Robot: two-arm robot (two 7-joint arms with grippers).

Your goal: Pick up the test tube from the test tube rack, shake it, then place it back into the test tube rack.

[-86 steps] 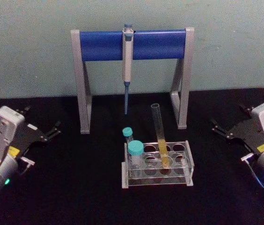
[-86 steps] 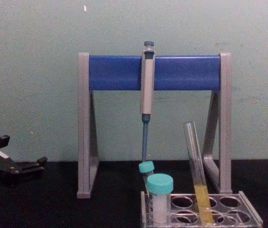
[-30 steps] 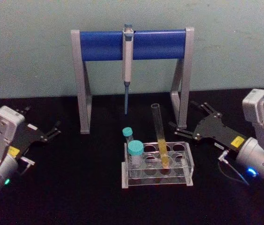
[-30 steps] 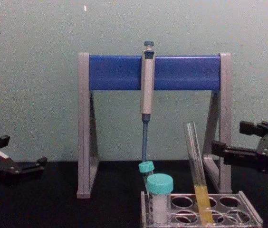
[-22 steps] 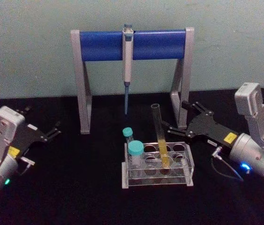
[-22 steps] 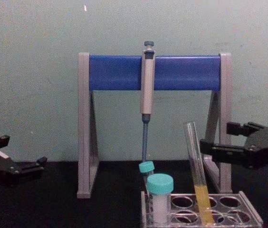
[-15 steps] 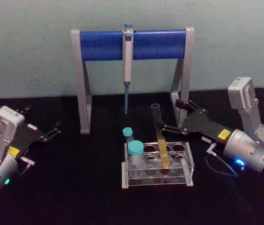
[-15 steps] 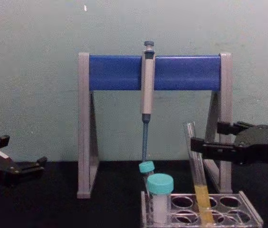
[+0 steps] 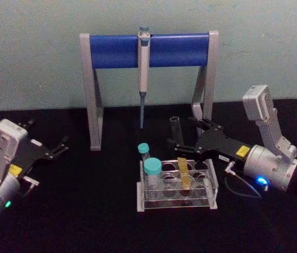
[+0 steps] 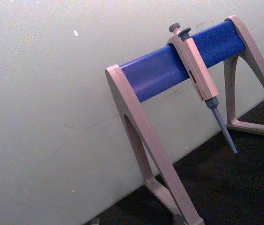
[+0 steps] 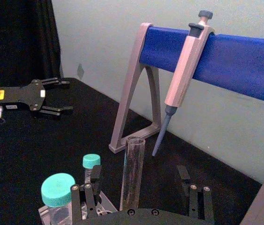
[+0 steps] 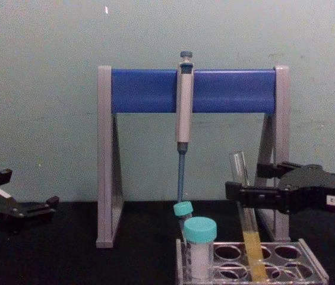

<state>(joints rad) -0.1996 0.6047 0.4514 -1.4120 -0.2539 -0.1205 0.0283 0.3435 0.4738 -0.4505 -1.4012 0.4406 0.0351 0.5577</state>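
Perhaps ungripped — right gripper [image 9: 179, 132] straddles glass test tube [image 12: 239, 169].

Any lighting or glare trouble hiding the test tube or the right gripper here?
Head view: even light, no glare, but the black right gripper and the parked left gripper blend into the black table. Chest view: the test tube stands out against the pale wall. Right wrist view: its clear glass is faint against the dark backdrop, inside the open right gripper.

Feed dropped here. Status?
Right pincer open, straddling tube. Tube in rack, leaning. Left pincer parked, open. Vials nearby, not touching.
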